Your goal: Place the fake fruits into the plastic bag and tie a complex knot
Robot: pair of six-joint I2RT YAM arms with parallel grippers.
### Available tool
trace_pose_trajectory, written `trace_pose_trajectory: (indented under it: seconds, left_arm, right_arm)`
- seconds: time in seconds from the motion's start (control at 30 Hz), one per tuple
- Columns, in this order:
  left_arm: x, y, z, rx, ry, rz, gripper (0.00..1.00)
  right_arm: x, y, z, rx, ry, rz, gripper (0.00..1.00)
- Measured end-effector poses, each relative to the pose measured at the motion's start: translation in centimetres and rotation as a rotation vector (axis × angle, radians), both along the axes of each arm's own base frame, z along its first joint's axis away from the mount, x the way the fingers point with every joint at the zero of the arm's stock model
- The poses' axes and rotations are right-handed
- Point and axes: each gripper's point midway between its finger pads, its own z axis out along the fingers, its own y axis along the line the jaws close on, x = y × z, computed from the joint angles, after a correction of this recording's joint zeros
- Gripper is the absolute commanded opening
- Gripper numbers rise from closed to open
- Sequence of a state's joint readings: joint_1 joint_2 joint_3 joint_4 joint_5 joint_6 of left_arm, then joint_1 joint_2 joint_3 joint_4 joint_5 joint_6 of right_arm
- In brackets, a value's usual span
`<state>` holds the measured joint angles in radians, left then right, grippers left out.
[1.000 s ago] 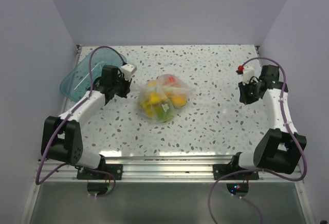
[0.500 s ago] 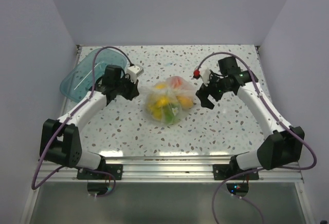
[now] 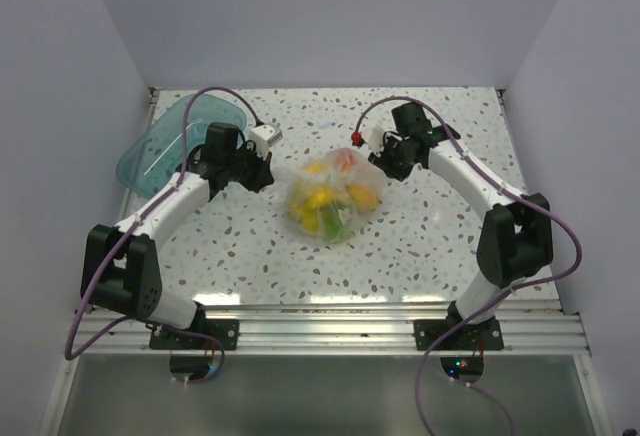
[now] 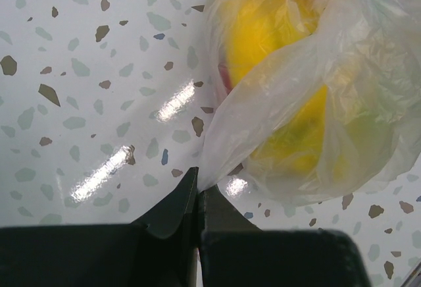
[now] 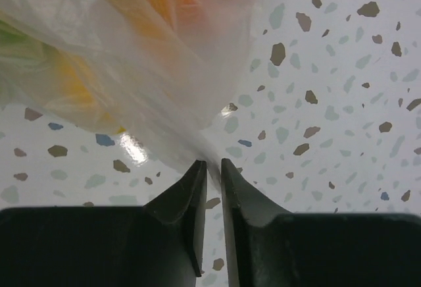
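Note:
The clear plastic bag (image 3: 331, 196) lies mid-table with the fake fruits inside: yellow pieces (image 3: 315, 199), a red one (image 3: 343, 161) and green (image 3: 328, 218). My left gripper (image 3: 262, 176) is at the bag's left side, shut on a pulled-out fold of film (image 4: 217, 149); yellow fruit (image 4: 263, 30) shows through the bag (image 4: 342, 89). My right gripper (image 3: 383, 164) is at the bag's upper right. In the right wrist view its jaws (image 5: 214, 165) stand a narrow gap apart, with the edge of the bag (image 5: 131, 70) reaching between the tips.
A teal see-through tray (image 3: 150, 156) sits at the far left edge, behind the left arm. Purple cables loop over both arms. Walls close in the table on the left, right and back.
The right arm swung from the far right edge over to the bag's right side, its jaws opening wide and then narrowing. The left gripper edged right, still gripping the bag.

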<state>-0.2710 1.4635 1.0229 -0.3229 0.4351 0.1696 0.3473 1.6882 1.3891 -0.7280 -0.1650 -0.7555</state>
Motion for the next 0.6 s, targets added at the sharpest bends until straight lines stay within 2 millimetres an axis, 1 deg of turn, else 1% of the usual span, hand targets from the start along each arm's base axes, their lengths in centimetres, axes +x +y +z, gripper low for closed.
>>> trace_pose_trajectory:
  seconds: [0.07,0.23,0.37,0.43,0.47,0.5,0.6]
  left_arm:
    - [0.0,0.0,-0.1,0.000,0.002,-0.001,0.00]
    - [0.2,-0.1,-0.4,0.004,0.004,-0.007,0.00]
    - [0.3,-0.4,-0.3,0.001,-0.004,-0.011,0.00]
    - [0.4,-0.4,-0.4,-0.001,-0.005,-0.010,0.00]
    - [0.4,-0.4,-0.4,0.000,-0.003,-0.009,0.00]
    - [0.4,-0.4,-0.5,0.000,0.000,-0.007,0.00]
    - [0.4,-0.3,-0.8,0.002,0.007,-0.003,0.00]
  right_arm:
    - [0.7,-0.1,0.0,-0.001,-0.031,-0.020,0.00]
    - [2.0,-0.3,-0.8,0.021,-0.085,-0.111,0.00]
    - [2.2,-0.3,-2.0,0.055,-0.090,-0.187,0.00]
    - [2.0,-0.2,-2.4,0.071,-0.077,-0.209,0.11]
    - [1.9,-0.1,-2.5,0.079,-0.072,-0.214,0.18]
    - [1.9,0.0,-2.6,0.088,-0.069,-0.222,0.20]
    - [2.2,-0.1,-2.7,0.105,-0.076,-0.245,0.35]
